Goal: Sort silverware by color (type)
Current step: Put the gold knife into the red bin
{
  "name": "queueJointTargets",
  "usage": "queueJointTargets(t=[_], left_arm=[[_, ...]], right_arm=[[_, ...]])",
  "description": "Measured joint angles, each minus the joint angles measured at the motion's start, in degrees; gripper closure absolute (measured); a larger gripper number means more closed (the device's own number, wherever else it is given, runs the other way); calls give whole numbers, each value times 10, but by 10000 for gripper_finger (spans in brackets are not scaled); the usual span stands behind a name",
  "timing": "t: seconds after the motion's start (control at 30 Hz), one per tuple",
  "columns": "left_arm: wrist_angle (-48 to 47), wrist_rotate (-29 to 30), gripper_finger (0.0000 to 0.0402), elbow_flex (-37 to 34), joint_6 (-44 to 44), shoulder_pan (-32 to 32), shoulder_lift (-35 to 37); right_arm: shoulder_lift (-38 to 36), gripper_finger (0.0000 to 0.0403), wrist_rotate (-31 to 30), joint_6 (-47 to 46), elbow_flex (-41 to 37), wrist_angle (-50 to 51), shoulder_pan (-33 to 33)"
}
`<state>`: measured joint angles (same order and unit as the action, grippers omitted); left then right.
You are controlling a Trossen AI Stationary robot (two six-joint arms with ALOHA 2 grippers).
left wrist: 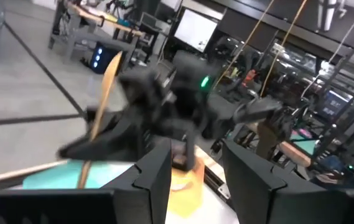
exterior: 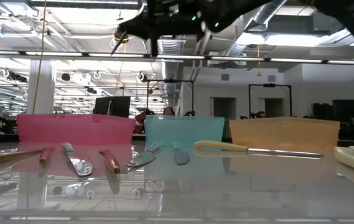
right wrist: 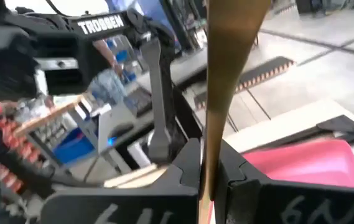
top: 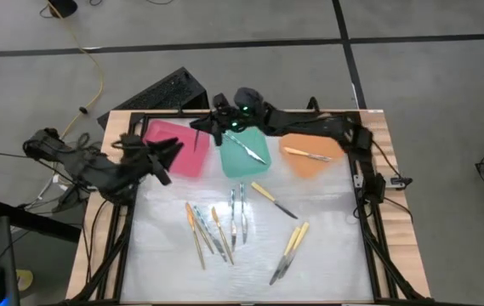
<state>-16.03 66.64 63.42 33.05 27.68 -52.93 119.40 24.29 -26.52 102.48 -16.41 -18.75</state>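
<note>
Three trays stand along the table's far side: pink, teal and orange. My right gripper reaches in from the right, above the pink tray's far edge, shut on an orange-tan-handled utensil. My left gripper hovers open and empty at the pink tray's left side, its fingers facing the right gripper. One utensil lies in the teal tray and a yellow-handled one in the orange tray. Several more pieces of silverware lie flat on the table. My right gripper pinches the orange-tan utensil's handle between its two fingers, which lie across it. The handle stands out beyond the fingers. The utensil is lifted clear, above the pink tray.
Yellow-handled pieces lie at the table's middle right and near right. A black box-like block sits on the floor beyond the far edge. Cables run along the table's left and right sides.
</note>
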Motion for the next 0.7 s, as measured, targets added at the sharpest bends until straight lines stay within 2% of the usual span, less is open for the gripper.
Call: queueJointTargets(t=[0.23,0.47,0.57,0.7], left_arm=[[0,0,276,0,-88,0,55],[-1,-2,276,0,-147,0,105],[-2,-3,276,0,-175,0,126],[-15,-3,276,0,-185,0,148]], right_arm=[[137,386,-40,-63,120,-25,-2],[284,386,-41,-54,327,115,-3],[287,386,-62,-68,290,75,2],[290,386,-80,-73,290,146,5]])
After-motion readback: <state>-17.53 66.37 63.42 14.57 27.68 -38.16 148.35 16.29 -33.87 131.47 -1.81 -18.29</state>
